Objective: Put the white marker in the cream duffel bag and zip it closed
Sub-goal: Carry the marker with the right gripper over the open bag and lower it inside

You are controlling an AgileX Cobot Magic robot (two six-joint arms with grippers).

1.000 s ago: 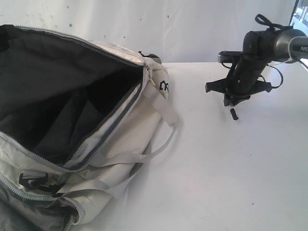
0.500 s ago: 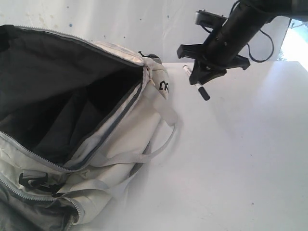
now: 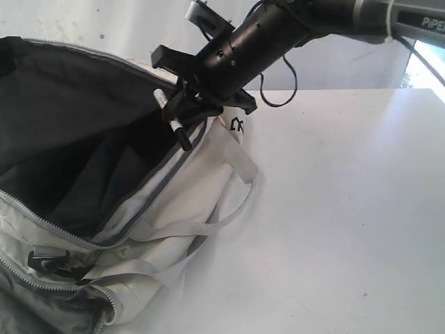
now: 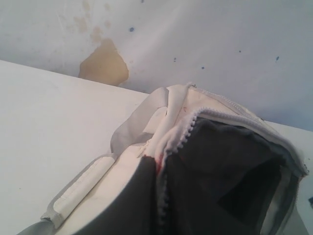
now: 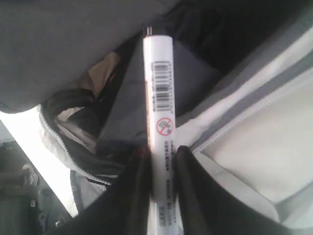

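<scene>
The cream duffel bag [image 3: 184, 205] lies at the left of the table, its main zipper undone and its dark lining [image 3: 83, 153] showing. My right gripper [image 3: 175, 115] reaches across over the right end of that opening, shut on the white marker [image 3: 167, 111], whose black cap points down into the bag. In the right wrist view the marker [image 5: 159, 98] stands between the two dark fingers [image 5: 188, 181] above the lining. My left gripper [image 4: 160, 169] just shows at the left edge of the exterior view. In its wrist view it is shut on the bag's zipper edge [image 4: 183, 134].
Grey straps [image 3: 236, 156] trail from the bag onto the white table [image 3: 334, 229]. A black buckle [image 3: 47, 261] sits on the bag's front side. A white wall with a tan patch [image 4: 103, 63] stands behind the table.
My right arm has swung left from over the bare table to above the bag's opening, carrying the marker. The bag and the left grip have not moved.
</scene>
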